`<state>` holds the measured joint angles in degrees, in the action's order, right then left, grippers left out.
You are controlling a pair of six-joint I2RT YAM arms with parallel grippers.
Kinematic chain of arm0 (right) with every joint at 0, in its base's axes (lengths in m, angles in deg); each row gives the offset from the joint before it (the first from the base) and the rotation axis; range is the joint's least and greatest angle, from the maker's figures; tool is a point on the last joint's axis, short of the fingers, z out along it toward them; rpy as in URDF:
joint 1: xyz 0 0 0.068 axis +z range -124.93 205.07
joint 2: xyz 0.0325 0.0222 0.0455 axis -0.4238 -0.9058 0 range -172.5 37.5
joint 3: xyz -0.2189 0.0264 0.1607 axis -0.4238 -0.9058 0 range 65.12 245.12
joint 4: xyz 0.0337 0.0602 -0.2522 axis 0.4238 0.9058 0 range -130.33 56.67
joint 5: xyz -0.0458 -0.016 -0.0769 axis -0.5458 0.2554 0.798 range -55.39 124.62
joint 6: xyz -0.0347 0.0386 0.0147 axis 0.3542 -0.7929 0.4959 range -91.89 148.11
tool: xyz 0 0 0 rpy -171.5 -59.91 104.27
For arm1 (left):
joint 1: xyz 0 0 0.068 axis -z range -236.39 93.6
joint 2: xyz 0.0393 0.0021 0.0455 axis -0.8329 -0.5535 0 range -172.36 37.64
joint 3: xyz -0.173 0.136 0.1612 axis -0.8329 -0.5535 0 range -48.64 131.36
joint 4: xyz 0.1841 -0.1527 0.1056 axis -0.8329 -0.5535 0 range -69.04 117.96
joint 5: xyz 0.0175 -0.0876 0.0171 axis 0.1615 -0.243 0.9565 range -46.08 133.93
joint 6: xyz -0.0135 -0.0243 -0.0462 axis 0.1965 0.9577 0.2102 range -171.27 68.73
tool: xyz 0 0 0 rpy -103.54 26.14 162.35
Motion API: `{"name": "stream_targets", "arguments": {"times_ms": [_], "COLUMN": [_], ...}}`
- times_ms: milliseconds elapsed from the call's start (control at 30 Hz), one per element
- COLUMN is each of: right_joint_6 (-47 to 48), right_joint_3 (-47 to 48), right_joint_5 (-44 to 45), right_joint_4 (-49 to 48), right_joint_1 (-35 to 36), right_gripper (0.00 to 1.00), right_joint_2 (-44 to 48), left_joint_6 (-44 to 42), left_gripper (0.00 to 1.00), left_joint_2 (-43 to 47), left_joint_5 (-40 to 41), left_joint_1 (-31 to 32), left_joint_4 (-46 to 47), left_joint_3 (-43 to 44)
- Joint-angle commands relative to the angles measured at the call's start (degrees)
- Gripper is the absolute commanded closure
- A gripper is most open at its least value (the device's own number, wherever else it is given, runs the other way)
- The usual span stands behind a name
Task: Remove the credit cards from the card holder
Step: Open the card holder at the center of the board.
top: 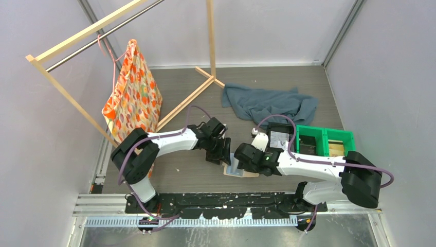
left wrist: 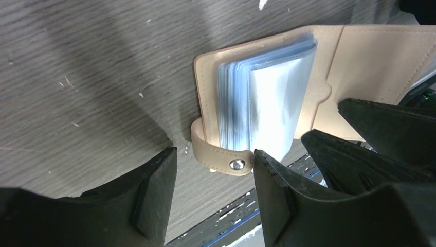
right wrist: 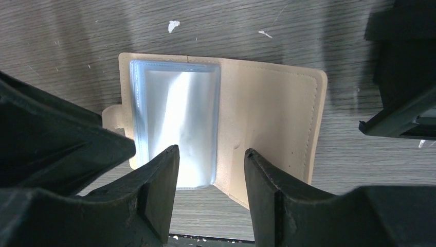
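Observation:
The card holder (right wrist: 267,118) lies open on the wooden table, tan cover underneath, near the front edge (top: 241,171). Its pale blue-grey sleeves (left wrist: 267,98) stand fanned up and look pale; no credit cards show in them. The side tab (left wrist: 226,160) with its metal snap curls just beyond my left gripper (left wrist: 213,159), which is open, its right fingertip (left wrist: 265,170) right beside the snap. Over the holder's near edge my right gripper (right wrist: 211,152) hangs open with nothing between its fingers. The two grippers (top: 222,150) (top: 240,157) sit close together over the holder.
A black tray (top: 280,136) with something grey and pale-printed in it stands right of the holder, a green bin (top: 324,141) beyond it. A grey cloth (top: 270,103) lies at the back. An orange patterned bag (top: 132,98) hangs from a wooden rack at the left.

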<state>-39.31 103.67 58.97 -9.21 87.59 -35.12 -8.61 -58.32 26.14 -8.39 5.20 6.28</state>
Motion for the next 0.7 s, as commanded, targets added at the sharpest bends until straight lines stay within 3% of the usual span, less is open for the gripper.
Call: {"name": "stream_targets", "arguments": {"times_ms": [0,267,433,667], "right_joint_6": [-1.5,-1.8,-1.7,1.0], "right_joint_3": [-0.4,-1.0,-0.8,4.0], "right_joint_5": [2.1,2.2,1.8,1.4], "right_joint_4": [-0.2,-0.3,-3.0,-7.4], "right_joint_1": [0.1,0.1,0.1,0.1], "right_gripper": [0.45,0.45,0.46,0.37], "right_joint_2": [2.2,3.1,4.1,1.7], "left_joint_6": [0.5,1.1,1.7,4.4], "left_gripper": [0.49,0.98,0.99,0.99], "left_joint_2": [-1.7,-0.6,8.2,17.3], "left_joint_5": [1.7,4.9,6.2,3.0], "left_joint_1": [0.3,0.3,0.2,0.3], "left_joint_4": [2.7,-0.3,-1.2,0.1], "left_joint_3": [1.9,3.1,1.0,-3.2]}}
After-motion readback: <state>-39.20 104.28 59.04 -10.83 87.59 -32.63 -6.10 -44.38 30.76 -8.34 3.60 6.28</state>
